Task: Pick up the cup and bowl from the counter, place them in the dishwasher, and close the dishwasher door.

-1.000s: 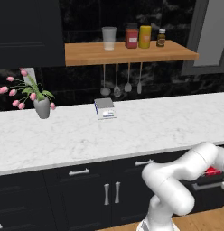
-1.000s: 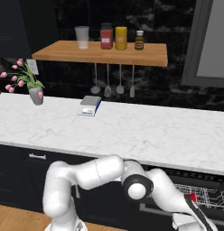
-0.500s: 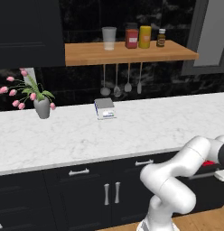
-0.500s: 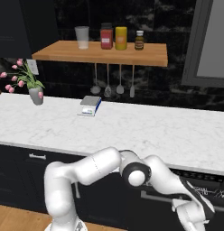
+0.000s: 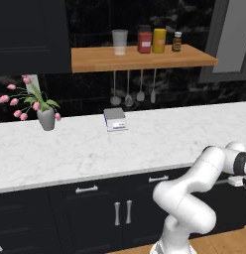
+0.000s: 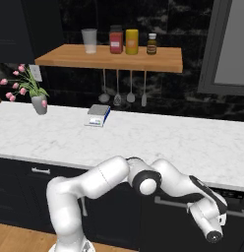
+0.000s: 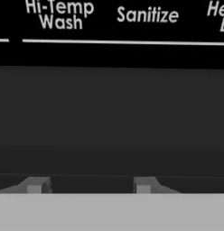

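Observation:
The dishwasher door (image 7: 112,113) is a flat dark panel right in front of my gripper (image 7: 91,185), with the labels "Hi-Temp Wash" and "Sanitize" along its top. My fingertips (image 7: 39,185) stand apart with nothing between them, close against the panel. In the right base view the gripper (image 6: 215,235) is low against the raised dishwasher door (image 6: 178,221), under the white marble counter (image 6: 168,142). The cup, the bowl and the wire rack are hidden behind the door. In the left base view the arm reaches off the right edge, below the counter (image 5: 145,144).
A grey vase of pink flowers (image 5: 45,118) and a small kitchen scale (image 5: 115,119) stand on the counter. A wooden shelf (image 5: 140,57) above holds a tumbler and jars, with utensils hanging below. Handled cabinet drawers (image 5: 88,189) lie left of the arm.
The dishwasher door has swung up from open to almost upright, hiding the wire rack and the red cup. My hand has moved with it, up and toward the cabinet front.

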